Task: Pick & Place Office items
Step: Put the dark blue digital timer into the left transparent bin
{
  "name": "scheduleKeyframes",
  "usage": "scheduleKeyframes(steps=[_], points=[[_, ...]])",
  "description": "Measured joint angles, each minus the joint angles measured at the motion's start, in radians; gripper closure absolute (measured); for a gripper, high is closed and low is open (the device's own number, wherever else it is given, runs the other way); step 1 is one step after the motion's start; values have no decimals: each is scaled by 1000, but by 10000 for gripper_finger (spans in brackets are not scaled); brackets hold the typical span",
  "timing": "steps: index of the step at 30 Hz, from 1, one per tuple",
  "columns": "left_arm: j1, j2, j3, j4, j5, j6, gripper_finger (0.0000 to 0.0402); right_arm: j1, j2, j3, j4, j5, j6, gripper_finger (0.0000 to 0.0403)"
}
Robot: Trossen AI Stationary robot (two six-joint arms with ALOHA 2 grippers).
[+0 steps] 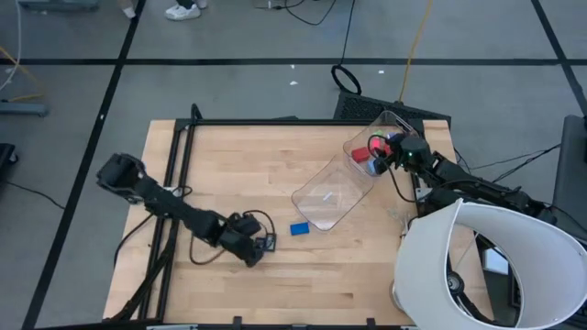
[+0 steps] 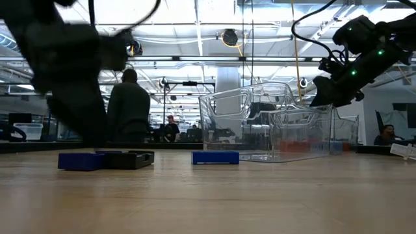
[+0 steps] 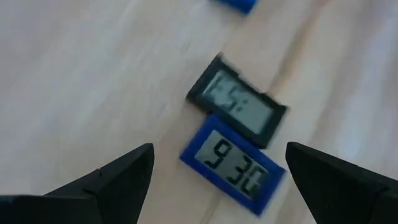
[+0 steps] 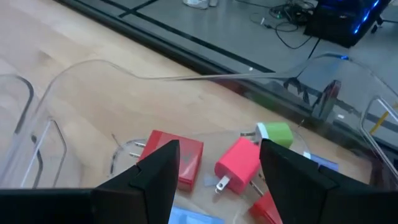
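Left tool [image 3: 217,180] is held open just above blue clock [image 3: 233,169], which touches black clock [image 3: 238,104]. Right tool [image 4: 217,171], open, is poised over clear bin [image 1: 335,188].

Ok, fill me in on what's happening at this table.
The robot is sorting small office items into a clear plastic bin. The left gripper hovers, jaws open, over a blue clock and a black clock lying side by side on the table. The right gripper, jaws open, is over the bin's far end, above a red block, a pink plug and a green plug already inside. Another blue piece lies outside the bin.
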Motion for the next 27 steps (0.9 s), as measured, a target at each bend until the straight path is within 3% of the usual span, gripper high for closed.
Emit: scheduleKeyframes(steps=[5,12,27], points=[[0,100,6,-12,16,-233,35,0,0,0,25,0,-7,190],[-5,125,36,-125,15,-402,35,0,0,0,97,-1,57,190],[-4,134,184,-525,125,-494,34,2,0,-46,138,-78,80,190]])
